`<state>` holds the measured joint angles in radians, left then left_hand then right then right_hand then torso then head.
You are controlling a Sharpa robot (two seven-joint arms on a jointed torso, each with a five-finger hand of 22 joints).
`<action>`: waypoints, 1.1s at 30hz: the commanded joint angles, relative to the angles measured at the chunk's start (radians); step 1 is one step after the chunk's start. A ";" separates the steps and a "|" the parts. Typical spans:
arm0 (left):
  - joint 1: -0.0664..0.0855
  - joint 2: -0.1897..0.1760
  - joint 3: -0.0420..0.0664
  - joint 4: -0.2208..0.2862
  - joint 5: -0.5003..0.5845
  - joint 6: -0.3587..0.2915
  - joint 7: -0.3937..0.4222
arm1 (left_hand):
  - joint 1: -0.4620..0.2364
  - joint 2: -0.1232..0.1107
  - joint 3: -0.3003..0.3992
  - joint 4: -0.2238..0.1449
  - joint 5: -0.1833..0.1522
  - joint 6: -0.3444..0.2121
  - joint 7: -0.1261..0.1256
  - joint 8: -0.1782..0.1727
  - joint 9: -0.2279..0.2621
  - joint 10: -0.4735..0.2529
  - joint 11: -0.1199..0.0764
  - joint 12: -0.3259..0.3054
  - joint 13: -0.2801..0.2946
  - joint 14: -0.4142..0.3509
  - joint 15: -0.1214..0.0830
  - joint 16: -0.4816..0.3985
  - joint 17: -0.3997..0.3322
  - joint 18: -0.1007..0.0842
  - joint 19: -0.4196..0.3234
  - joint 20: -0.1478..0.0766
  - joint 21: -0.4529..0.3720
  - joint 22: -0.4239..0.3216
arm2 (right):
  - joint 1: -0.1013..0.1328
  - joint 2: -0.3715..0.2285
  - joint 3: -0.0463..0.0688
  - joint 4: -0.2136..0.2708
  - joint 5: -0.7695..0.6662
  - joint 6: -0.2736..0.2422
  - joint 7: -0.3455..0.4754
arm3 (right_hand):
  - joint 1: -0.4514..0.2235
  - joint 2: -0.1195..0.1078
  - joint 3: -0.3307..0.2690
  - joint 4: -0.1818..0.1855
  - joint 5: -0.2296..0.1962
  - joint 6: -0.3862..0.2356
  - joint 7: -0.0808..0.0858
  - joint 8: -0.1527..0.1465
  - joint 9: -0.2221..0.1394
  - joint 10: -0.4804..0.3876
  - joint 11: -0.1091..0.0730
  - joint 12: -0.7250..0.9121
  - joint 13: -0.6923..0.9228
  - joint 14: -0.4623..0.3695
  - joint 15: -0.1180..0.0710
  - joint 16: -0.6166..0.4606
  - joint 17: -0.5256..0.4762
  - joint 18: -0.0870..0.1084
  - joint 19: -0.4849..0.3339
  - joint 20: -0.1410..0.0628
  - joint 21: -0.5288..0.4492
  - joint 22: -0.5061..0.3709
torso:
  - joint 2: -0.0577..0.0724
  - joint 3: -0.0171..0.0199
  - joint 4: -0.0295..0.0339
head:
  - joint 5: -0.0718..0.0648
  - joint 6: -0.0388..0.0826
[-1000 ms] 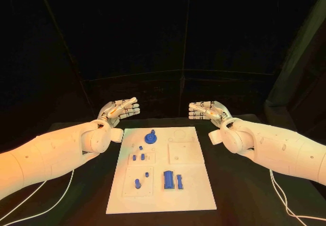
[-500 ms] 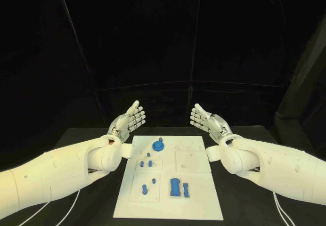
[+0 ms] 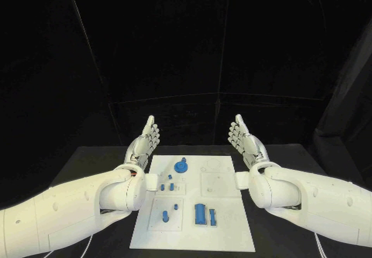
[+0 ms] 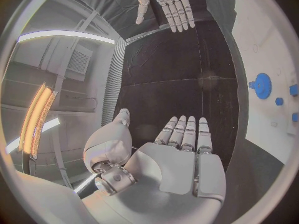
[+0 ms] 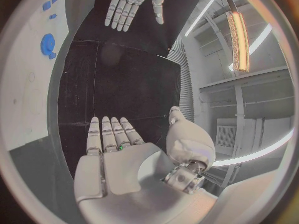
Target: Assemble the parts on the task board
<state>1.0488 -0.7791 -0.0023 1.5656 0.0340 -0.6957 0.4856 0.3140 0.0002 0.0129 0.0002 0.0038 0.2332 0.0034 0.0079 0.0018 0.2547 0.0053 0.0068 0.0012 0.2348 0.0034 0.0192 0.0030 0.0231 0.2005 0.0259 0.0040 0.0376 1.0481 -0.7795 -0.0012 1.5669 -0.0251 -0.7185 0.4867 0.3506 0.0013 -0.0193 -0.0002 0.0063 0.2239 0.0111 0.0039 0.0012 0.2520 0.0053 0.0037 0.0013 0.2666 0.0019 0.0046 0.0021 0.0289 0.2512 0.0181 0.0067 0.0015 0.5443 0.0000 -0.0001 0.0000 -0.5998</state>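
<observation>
Your left hand (image 3: 144,141) and right hand (image 3: 245,141) are raised off the black desk (image 3: 101,161), palms turned toward each other, one at each far corner of the white task board (image 3: 224,236). Your fingers (image 3: 149,128) are stretched out straight and lying side by side, holding nothing and touching nothing; the wrist views show the same flat, empty palms. The board lies between and just behind your fingertips, nearer your body, and that seems to be why the hands are parked wide: both sit clear of the plate, so every piece is in plain sight. The blue gear (image 3: 180,166) sits closest to your fingers at the board's far end, small blue pegs (image 3: 166,186) come next, and two upright blue blocks (image 3: 205,214) are farthest back. Which pieces are properly seated, you can't tell from here.
</observation>
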 commanded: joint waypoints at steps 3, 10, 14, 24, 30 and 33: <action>0.001 -0.001 0.002 0.004 -0.034 -0.074 0.034 | -0.119 0.000 -0.013 0.000 -0.004 -0.089 -0.003 -0.008 -0.002 -0.097 -0.005 -0.007 -0.001 -0.089 -0.003 -0.019 -0.003 -0.023 -0.075 -0.026 -0.004 -0.038 | 0.002 -0.001 0.001 0.003 0.025 -0.051 0.033 | -0.133 -0.001 0.019 0.000 -0.006 -0.085 -0.011 -0.004 -0.001 -0.096 -0.005 -0.004 -0.001 -0.101 -0.002 -0.005 -0.002 -0.029 -0.095 -0.018 -0.007 -0.002 | 0.000 0.0000 0.0001 | 0.000 0.000; 0.001 -0.001 0.002 0.004 -0.034 -0.074 0.034 | -0.168 0.000 -0.013 0.000 -0.004 -0.125 -0.003 -0.008 -0.002 -0.136 -0.005 -0.007 -0.001 -0.126 -0.003 -0.019 -0.003 -0.023 -0.106 -0.026 -0.004 -0.038 | 0.002 -0.001 0.001 0.003 0.025 -0.051 0.033 | -0.186 -0.001 0.019 0.000 -0.006 -0.120 -0.011 -0.004 -0.001 -0.134 -0.005 -0.004 -0.001 -0.142 -0.002 -0.005 -0.002 -0.029 -0.134 -0.018 -0.007 -0.002 | 0.000 0.0000 0.0001 | 0.000 0.000; 0.001 -0.001 0.002 0.004 -0.034 -0.074 0.034 | -0.190 0.000 -0.013 0.000 -0.004 -0.140 -0.003 -0.008 -0.002 -0.154 -0.005 -0.007 -0.001 -0.141 -0.003 -0.019 -0.003 -0.023 -0.119 -0.026 -0.004 -0.038 | 0.002 -0.001 0.001 0.003 0.025 -0.051 0.033 | -0.211 -0.001 0.019 0.000 -0.006 -0.134 -0.011 -0.004 -0.001 -0.150 -0.005 -0.004 -0.001 -0.160 -0.002 -0.005 -0.002 -0.029 -0.151 -0.018 -0.007 -0.002 | 0.000 0.0000 0.0001 | 0.000 0.000; 0.001 -0.001 0.002 0.004 -0.034 -0.074 0.034 | -0.314 0.000 -0.013 0.000 -0.004 -0.233 -0.003 -0.008 -0.002 -0.255 -0.005 -0.007 -0.001 -0.235 -0.003 -0.019 -0.003 -0.023 -0.201 -0.026 -0.004 -0.038 | 0.002 -0.001 0.001 0.003 0.025 -0.051 0.033 | -0.351 -0.001 0.019 0.000 -0.006 -0.224 -0.011 -0.004 -0.001 -0.252 -0.005 -0.004 -0.001 -0.267 -0.002 -0.005 -0.002 -0.029 -0.251 -0.018 -0.007 -0.002 | 0.000 0.0000 0.0001 | 0.000 0.000; 0.001 -0.001 0.002 0.004 -0.034 -0.074 0.034 | -0.314 0.000 -0.013 0.000 -0.004 -0.233 -0.003 -0.008 -0.002 -0.255 -0.005 -0.007 -0.001 -0.235 -0.003 -0.019 -0.003 -0.023 -0.201 -0.026 -0.004 -0.038 | 0.002 -0.001 0.001 0.003 0.025 -0.051 0.033 | -0.351 -0.001 0.019 0.000 -0.006 -0.224 -0.011 -0.004 -0.001 -0.252 -0.005 -0.004 -0.001 -0.267 -0.002 -0.005 -0.002 -0.029 -0.251 -0.018 -0.007 -0.002 | 0.000 0.0000 0.0001 | 0.000 0.000; 0.001 -0.001 0.002 0.004 -0.034 -0.074 0.034 | -0.314 0.000 -0.013 0.000 -0.004 -0.233 -0.003 -0.008 -0.002 -0.255 -0.005 -0.007 -0.001 -0.235 -0.003 -0.019 -0.003 -0.023 -0.201 -0.026 -0.004 -0.038 | 0.002 -0.001 0.001 0.003 0.025 -0.051 0.033 | -0.351 -0.001 0.019 0.000 -0.006 -0.224 -0.011 -0.004 -0.001 -0.252 -0.005 -0.004 -0.001 -0.267 -0.002 -0.005 -0.002 -0.029 -0.251 -0.018 -0.007 -0.002 | 0.000 0.0000 0.0001 | 0.000 0.000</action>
<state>1.0484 -0.7799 -0.0014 1.5683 0.0143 -0.7657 0.4937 0.0075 0.0001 0.0059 -0.0002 0.0038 0.0053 -0.0002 0.0041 0.0011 0.0053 0.0001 0.0068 0.0009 0.0038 0.0001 0.0069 0.0009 0.0059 0.0043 -0.0011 0.0040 0.0009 1.0481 -0.7798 -0.0010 1.5677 0.0027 -0.7642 0.5057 0.0054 0.0003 -0.0059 -0.0003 0.0064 0.0049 -0.0003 0.0040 0.0015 0.0051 0.0000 0.0037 0.0013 0.0036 -0.0001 0.0048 0.0014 0.0068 0.0054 -0.0002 0.0067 0.0009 0.5442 0.0000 0.0001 0.0000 -0.5998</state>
